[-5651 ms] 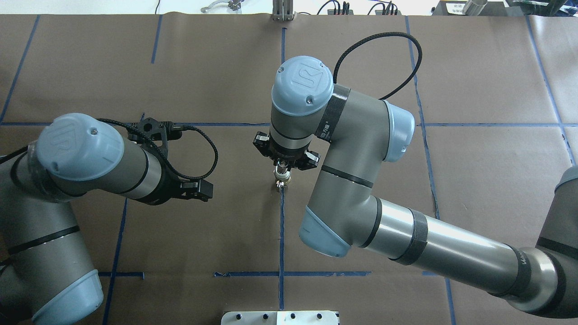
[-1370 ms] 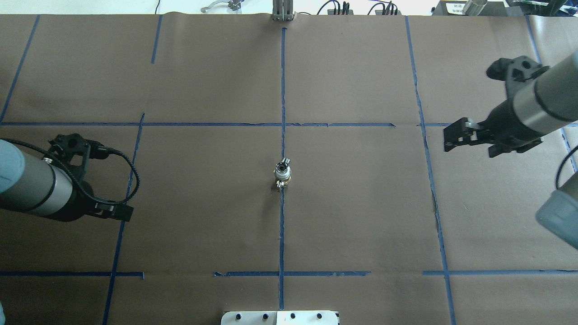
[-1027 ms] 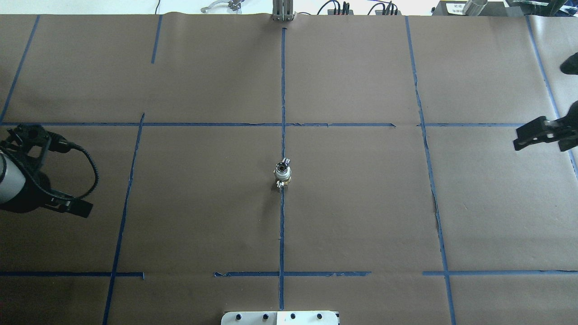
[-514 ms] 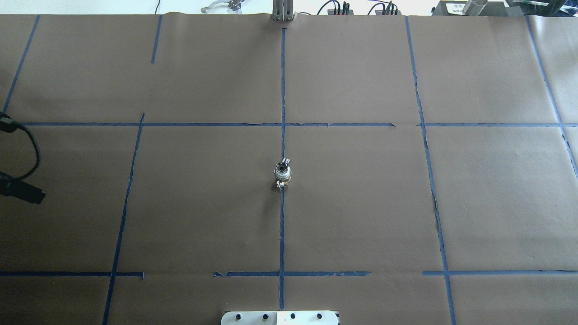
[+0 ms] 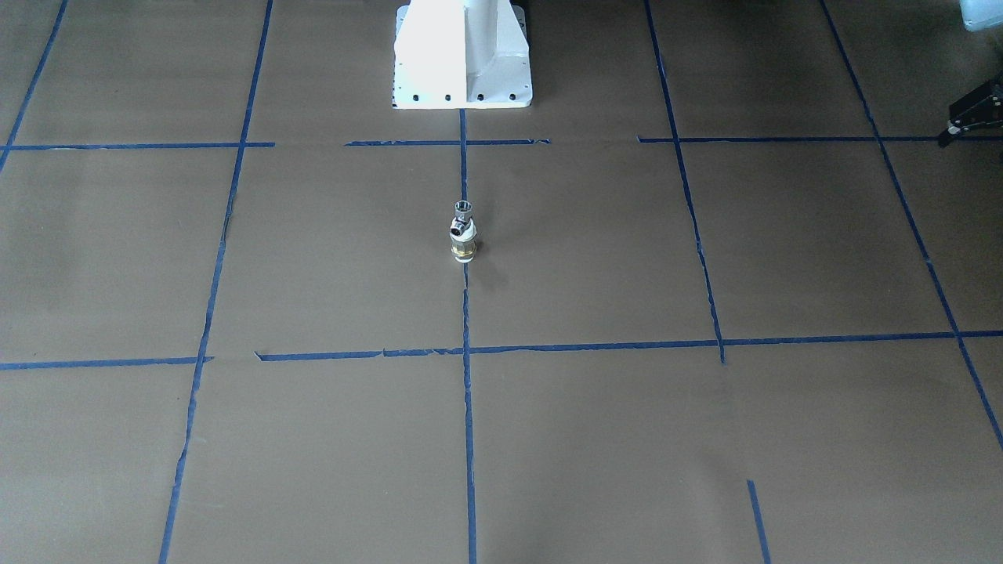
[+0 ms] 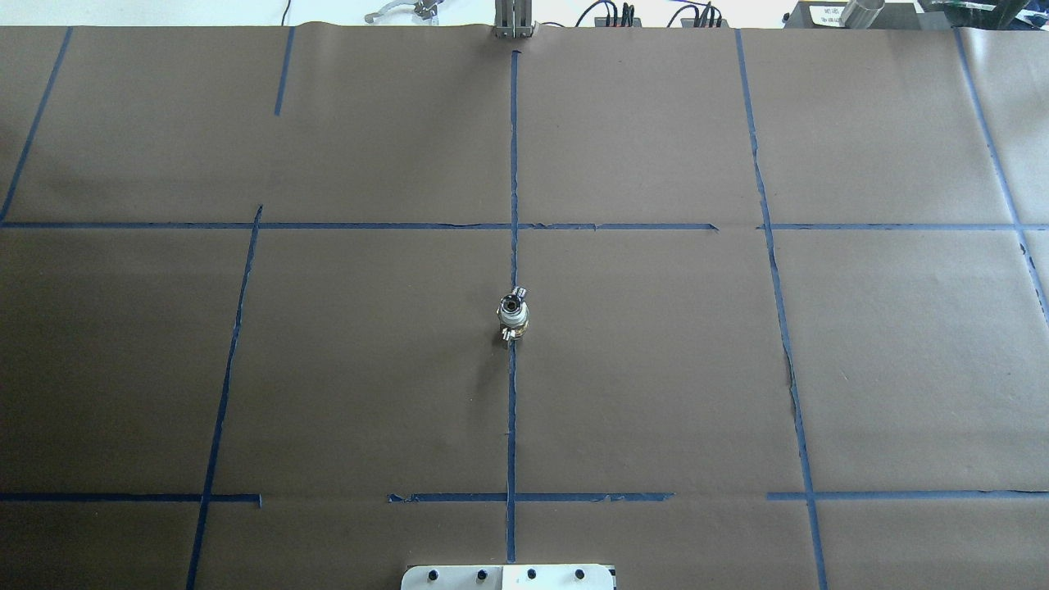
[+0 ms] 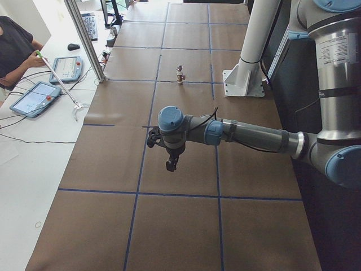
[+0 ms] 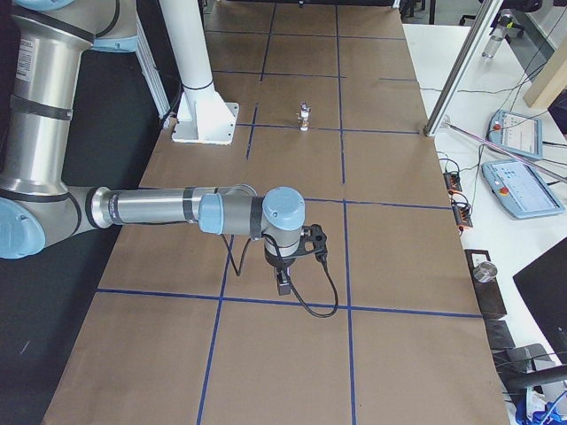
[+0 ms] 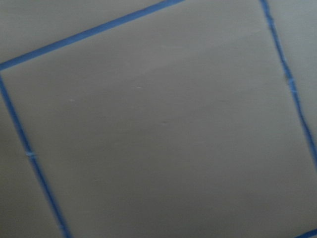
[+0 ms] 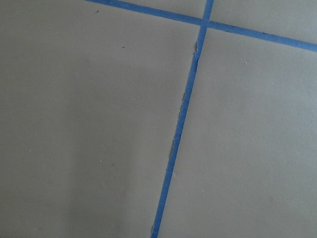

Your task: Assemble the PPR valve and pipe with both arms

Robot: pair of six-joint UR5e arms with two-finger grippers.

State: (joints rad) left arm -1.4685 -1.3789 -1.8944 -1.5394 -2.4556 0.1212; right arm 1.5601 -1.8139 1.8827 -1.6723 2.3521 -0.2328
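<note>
On the counter, centre line, the valve-and-pipe assembly stands upright and looks joined, so the job seems done. Left pincer and right pincer hang well clear of it; I cannot tell their spread.

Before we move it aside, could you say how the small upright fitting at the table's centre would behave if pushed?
The fitting stands tall on a narrow base, so a high push would probably tip it. It looks like metal, so likely rigid and heavy for its size.
</note>
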